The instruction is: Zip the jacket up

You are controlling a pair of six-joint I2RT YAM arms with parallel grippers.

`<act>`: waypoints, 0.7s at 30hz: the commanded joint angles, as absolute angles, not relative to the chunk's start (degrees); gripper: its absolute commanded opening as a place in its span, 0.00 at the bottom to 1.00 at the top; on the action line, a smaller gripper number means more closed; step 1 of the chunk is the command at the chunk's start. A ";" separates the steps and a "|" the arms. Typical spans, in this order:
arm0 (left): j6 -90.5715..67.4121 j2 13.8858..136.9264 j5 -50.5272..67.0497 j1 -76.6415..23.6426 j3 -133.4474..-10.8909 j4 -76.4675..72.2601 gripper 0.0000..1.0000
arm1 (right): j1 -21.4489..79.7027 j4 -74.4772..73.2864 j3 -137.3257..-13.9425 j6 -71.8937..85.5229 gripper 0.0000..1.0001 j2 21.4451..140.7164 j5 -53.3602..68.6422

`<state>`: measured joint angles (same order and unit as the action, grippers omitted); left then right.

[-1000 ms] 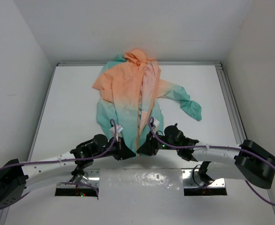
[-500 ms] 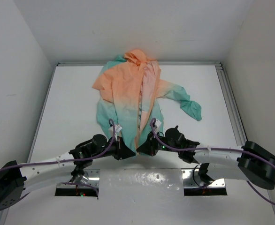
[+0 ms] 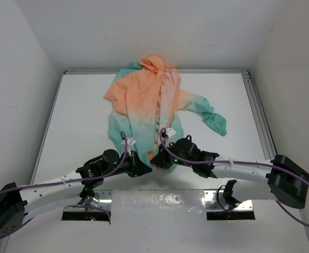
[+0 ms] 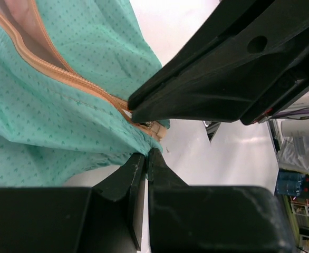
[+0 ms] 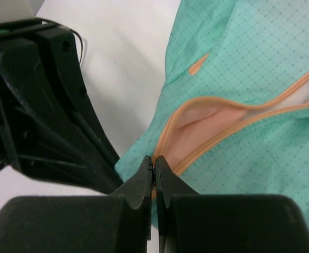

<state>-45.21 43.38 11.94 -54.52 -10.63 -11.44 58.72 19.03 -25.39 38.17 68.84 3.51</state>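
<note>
My right hand point(image 5: 153, 159) clamps the jacket point(image 5: 239, 52) by the bottom end of its zipper point(image 5: 223, 100). My left hand point(image 4: 146, 154), pinched together, has the hem at its fingertips.

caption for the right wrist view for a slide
Right gripper shut on the zipper just above the bottom hem of the jacket, zipper open

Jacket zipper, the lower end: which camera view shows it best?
Left wrist: both sides of the zipper meet, bottom end in view. Right wrist shows them running apart, lining between; the top view only a thin orange line.
</note>
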 commanded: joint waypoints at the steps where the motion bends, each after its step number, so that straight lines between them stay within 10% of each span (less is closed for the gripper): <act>1: -42.81 41.40 19.69 -55.37 -14.41 -10.38 0.00 | 57.57 20.83 -29.70 34.54 0.00 70.75 -8.26; 21: -40.25 30.41 16.27 -55.37 -14.68 3.85 0.00 | 56.43 13.72 -41.13 28.66 0.00 76.99 -27.67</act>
